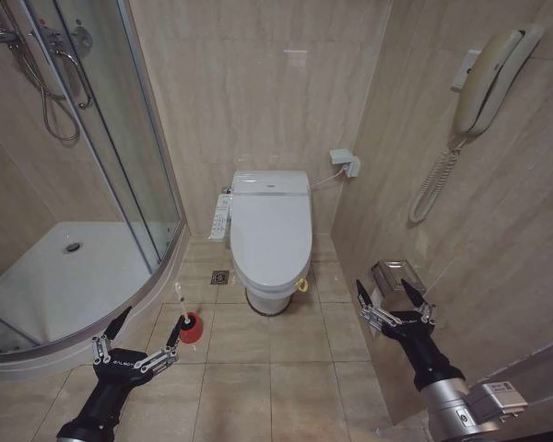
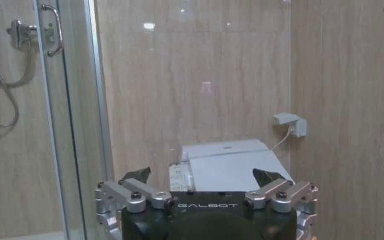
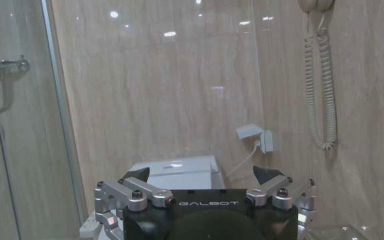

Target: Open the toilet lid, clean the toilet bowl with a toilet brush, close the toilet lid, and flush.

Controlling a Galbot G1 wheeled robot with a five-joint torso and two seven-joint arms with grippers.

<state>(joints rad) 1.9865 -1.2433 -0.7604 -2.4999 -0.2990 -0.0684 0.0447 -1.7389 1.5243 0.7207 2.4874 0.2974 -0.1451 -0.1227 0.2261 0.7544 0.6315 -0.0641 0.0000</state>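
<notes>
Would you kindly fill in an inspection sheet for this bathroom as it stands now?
Surface: beige tiled floor, a small drain near the toilet base.
Job's things: toilet lid closed; toilet brush upright in its red holder on the floor, left of the toilet.
Clutter: nothing seen.
Grippers: left gripper open, held well up on the left; right gripper open, held well up toward the right wall, near a metal paper holder.
Cables: toilet power cord to the wall outlet; coiled phone cord.
Surroundings: glass shower stall left, wall phone right.
</notes>
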